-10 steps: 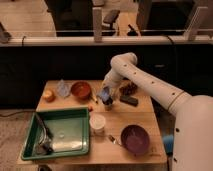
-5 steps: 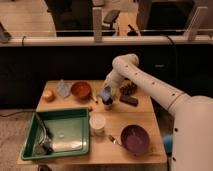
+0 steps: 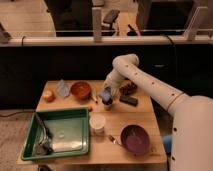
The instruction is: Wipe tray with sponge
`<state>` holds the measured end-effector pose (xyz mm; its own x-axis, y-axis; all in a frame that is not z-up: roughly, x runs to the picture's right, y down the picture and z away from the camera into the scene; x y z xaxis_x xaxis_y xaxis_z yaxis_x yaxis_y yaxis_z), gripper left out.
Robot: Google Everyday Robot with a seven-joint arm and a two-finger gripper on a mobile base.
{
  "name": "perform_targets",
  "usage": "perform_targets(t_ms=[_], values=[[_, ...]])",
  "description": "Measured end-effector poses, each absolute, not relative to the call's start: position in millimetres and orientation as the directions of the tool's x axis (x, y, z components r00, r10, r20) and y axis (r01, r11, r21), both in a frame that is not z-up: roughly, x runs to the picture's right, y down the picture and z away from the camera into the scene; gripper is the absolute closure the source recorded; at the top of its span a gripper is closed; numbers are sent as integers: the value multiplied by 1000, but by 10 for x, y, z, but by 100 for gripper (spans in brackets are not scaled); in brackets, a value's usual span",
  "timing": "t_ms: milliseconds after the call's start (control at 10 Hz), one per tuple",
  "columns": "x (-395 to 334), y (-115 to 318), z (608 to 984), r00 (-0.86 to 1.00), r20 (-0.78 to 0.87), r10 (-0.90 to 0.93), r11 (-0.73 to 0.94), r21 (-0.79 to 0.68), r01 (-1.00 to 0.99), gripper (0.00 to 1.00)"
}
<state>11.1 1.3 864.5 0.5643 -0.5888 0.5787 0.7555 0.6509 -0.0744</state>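
One arm reached over the table (image 3: 146, 119), its gripper (image 3: 107, 101) hanging just right of the orange bowl (image 3: 80, 90) and, as far as the dim view showed, shut and empty. The green tray (image 3: 71, 125) lay well apart at the front-left corner, a white cup (image 3: 98, 123) just beside its right rim.

The gripper (image 3: 106, 101) above the table (image 3: 146, 114) blurs into the dark-topped cup below it. In the tray (image 3: 75, 136), the dark clutter (image 3: 42, 142) is too blurred to identify.

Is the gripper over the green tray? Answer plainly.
No, the gripper is between the orange bowl and the flat black block, well apart from the green tray.
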Motion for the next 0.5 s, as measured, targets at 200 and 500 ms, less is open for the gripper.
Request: perform_targets(t_ms=[200, 500], values=[[-272, 93, 8484, 462, 606, -647, 567, -23, 824, 100], [-762, 226, 8218, 307, 631, -713, 437, 58, 897, 100]])
